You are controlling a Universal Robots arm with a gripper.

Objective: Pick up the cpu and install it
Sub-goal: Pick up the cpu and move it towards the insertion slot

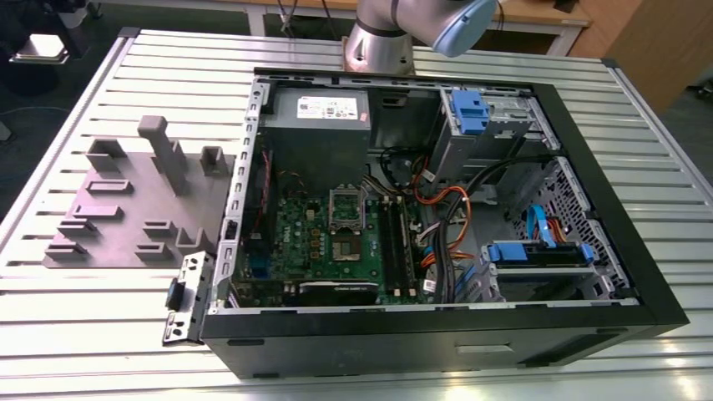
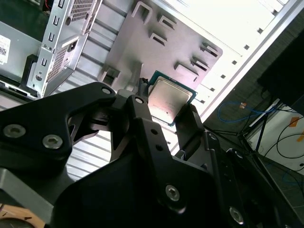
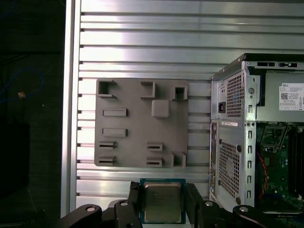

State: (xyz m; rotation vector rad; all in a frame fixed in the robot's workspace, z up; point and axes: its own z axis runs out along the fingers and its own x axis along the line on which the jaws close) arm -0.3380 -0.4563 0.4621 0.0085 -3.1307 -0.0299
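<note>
Between its fingers the black metal gripper [image 3: 164,199] pinches the small square silver-topped cpu [image 3: 162,203] by its edges; that slim hold could let it tilt or drop.

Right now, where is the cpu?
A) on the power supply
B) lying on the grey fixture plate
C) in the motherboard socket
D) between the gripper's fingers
D: in both wrist views the cpu sits clamped at its edges in the gripper.
</note>
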